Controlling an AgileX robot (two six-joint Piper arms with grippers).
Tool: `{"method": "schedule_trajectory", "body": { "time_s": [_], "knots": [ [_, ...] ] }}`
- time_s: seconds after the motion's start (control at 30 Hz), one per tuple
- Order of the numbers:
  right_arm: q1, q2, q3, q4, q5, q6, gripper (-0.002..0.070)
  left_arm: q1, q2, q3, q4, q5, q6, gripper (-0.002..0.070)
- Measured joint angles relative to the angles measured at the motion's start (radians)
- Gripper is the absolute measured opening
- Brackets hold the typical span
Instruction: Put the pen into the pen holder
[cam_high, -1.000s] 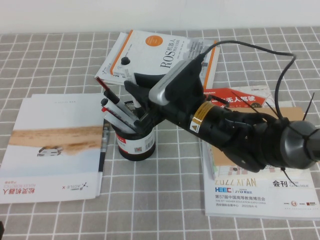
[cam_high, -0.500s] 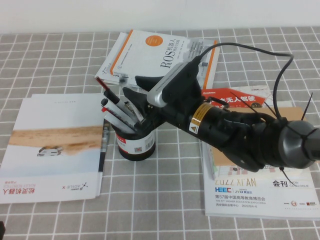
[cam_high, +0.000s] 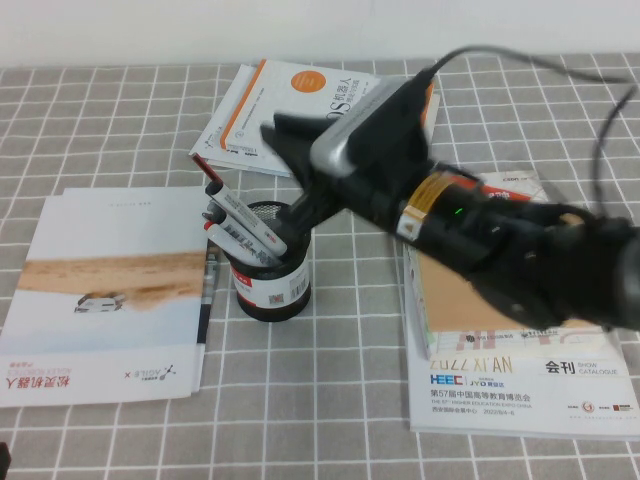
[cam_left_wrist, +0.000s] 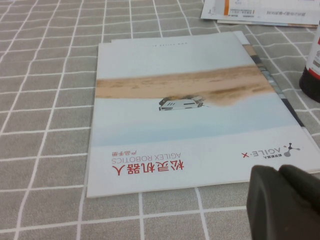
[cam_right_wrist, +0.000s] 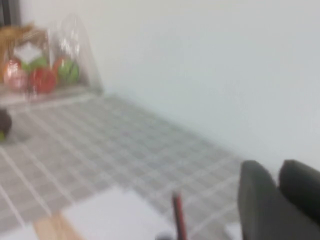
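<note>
The pen holder (cam_high: 272, 280), a black mesh cup with a white-and-red label, stands left of the table's middle. Its edge also shows in the left wrist view (cam_left_wrist: 313, 75). The pen (cam_high: 243, 212), white-barrelled with a black cap, leans left inside it among red-tipped markers. My right gripper (cam_high: 272, 125) is raised above and behind the holder, clear of the pens. In the right wrist view its fingers (cam_right_wrist: 278, 167) stand close together with nothing between them. My left gripper (cam_left_wrist: 279, 169) is shut and empty, low over the table by the booklet's corner.
A pale booklet (cam_high: 110, 290) lies left of the holder, with the dark edge of another booklet showing from under it. A ROS book (cam_high: 320, 110) lies behind. Catalogues (cam_high: 520, 390) lie at the right under my right arm.
My right gripper has risen from the holder's rim and swung up and right, nearer the camera. The pens stay leaning in the holder. The left arm has not moved.
</note>
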Motion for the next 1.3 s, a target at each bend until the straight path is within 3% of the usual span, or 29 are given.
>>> {"method": "schedule_trajectory", "body": {
  "time_s": [0.13,0.57,0.9,1.0,1.17,1.3],
  "knots": [
    [0.000,-0.147,0.054,0.002,0.038,0.002,0.0004,-0.002,0.000,0.000,0.000,0.000,0.000,-0.0003],
    [-0.043,-0.580,0.493,0.034,0.112,-0.041,-0.0012,-0.002,0.000,0.000,0.000,0.000,0.000,-0.0003],
    [-0.179,-0.699,0.722,0.117,-0.188,-0.232,-0.0013,-0.002,0.000,0.000,0.000,0.000,0.000,-0.0003],
    [-0.185,-0.814,0.765,0.184,-0.063,-0.271,-0.0013,-0.002,0.000,0.000,0.000,0.000,0.000,-0.0003],
    [-0.216,-1.086,0.793,0.309,0.419,-0.284,-0.0013,-0.002,0.000,0.000,0.000,0.000,0.000,-0.0003],
    [-0.331,-1.305,0.795,0.337,0.739,-0.286,-0.0013,-0.002,0.000,0.000,0.000,0.000,0.000,-0.0003]
  ]
}}
